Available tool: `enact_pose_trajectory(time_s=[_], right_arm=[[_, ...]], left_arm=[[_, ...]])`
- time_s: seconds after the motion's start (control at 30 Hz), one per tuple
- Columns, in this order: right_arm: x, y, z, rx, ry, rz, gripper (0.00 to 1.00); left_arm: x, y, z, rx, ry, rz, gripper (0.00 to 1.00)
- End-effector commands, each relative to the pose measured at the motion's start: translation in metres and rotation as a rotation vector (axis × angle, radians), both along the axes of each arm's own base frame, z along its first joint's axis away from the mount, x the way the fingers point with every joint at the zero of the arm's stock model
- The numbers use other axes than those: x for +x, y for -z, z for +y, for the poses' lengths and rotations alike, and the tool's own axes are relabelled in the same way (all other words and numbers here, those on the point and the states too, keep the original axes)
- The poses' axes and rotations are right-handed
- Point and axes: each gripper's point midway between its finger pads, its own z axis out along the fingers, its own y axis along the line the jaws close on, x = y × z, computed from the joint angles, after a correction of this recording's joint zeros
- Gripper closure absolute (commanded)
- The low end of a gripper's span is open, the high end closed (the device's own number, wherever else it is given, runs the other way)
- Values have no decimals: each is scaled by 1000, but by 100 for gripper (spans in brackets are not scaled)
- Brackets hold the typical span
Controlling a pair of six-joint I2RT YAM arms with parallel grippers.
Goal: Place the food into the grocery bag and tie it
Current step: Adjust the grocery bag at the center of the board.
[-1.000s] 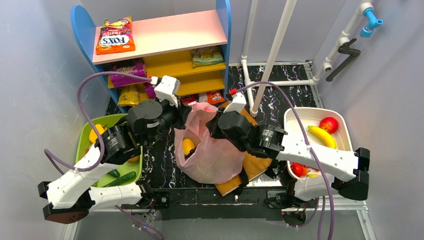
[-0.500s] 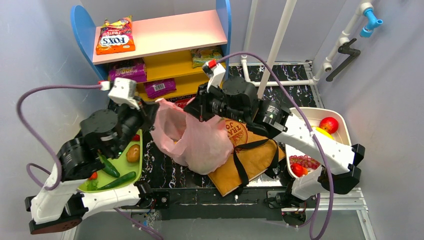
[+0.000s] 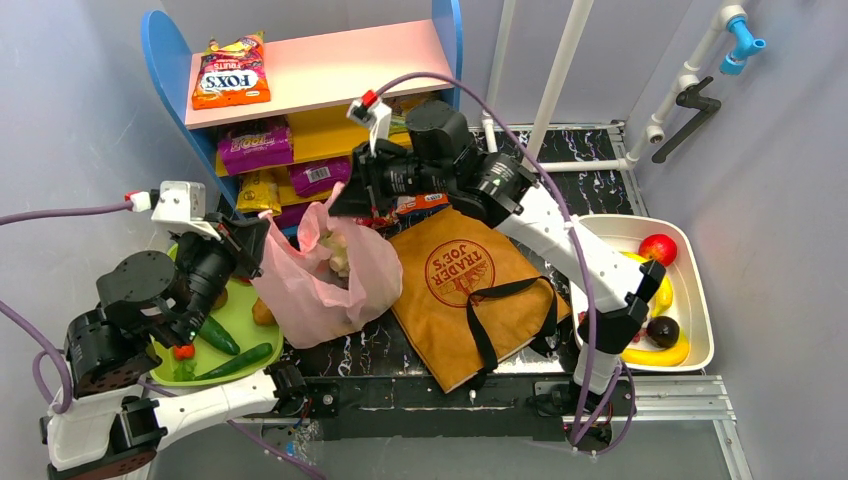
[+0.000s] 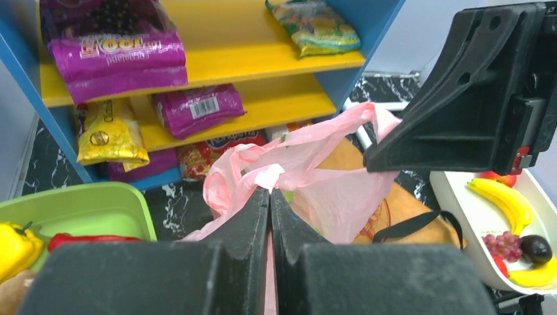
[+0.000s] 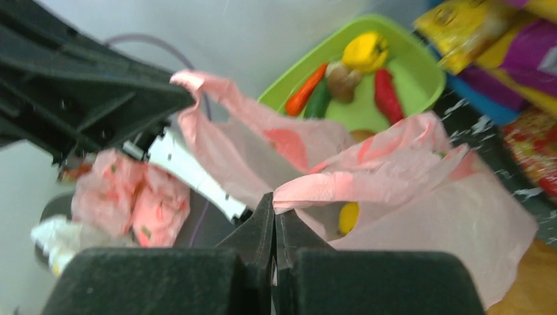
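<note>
Top view: the thin translucent pink plastic bag (image 3: 325, 285) sits between the green plastic tray (image 3: 240, 322) and the flat brown paper bag (image 3: 470, 290).
Left wrist: my left pincer (image 4: 269, 195) is clamped on one pink handle (fingers pressed tight).
Right wrist: my right pincer (image 5: 274, 202) pinches the bag's other handle; a yellow food item (image 5: 349, 217) shows inside.

The pink grocery bag (image 3: 325, 270) has slid from the middle of the table, where it covered the brown paper bag (image 3: 460, 275), toward the left edge, and its side now reaches the green tray (image 3: 245, 310). The left claw (image 3: 258, 238), pinching one handle, has swung outward to the left edge. The right claw (image 3: 345, 205), pinching the other handle, has moved a little to the left, up against the shelf unit (image 3: 330, 60). The paper bag's round logo and the white tray (image 3: 703, 310) at the right edge are now uncovered.
</note>
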Motion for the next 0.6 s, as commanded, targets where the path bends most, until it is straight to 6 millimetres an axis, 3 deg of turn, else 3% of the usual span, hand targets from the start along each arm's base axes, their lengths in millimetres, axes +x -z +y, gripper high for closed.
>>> enact_pose_trajectory(time_s=[0.0,0.1,0.2,0.47,0.57], right_arm=[[-46,13,-7,-9,-286,-8,99],[-50,44,-10,-55,-323,-9,99],[-58,60,-15,-75,-382,-3,99],[-89,64,-27,-41,-639,-6,99],[-99,62,-32,-30,-727,-1,99]], left_arm=[[-1,24,-2,8,-1,40,100],[-5,38,-10,-5,41,70,100],[-9,53,-13,3,64,111,98],[-21,67,-17,57,151,154,84],[-27,67,-14,62,176,159,70]])
